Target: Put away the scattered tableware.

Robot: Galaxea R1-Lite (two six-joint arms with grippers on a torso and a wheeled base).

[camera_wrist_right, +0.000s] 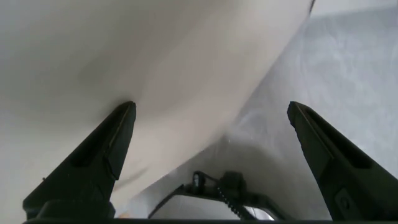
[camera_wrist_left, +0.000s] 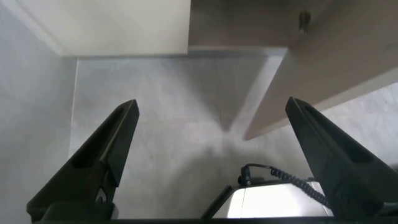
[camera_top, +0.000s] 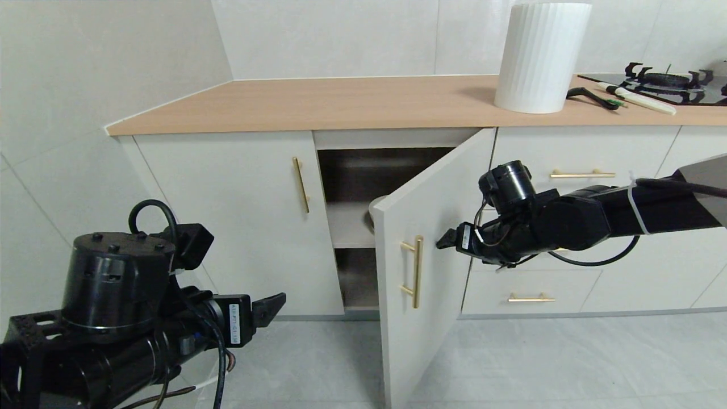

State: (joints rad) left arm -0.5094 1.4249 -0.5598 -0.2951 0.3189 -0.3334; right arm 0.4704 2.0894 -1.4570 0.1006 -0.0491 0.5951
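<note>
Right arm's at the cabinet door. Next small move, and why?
Probably ease the right gripper forward against the cabinet door to swing it shut: it hangs open and empty at the door's outer face, beside the handle, and a rounded rim shows on the shelf.

No legible text or numbers. A white label (camera_top: 234, 324) on the left pincer (camera_top: 276, 305) and a second label (camera_top: 466, 237) on the right pincer (camera_top: 446, 240) carry print too small to read.
</note>
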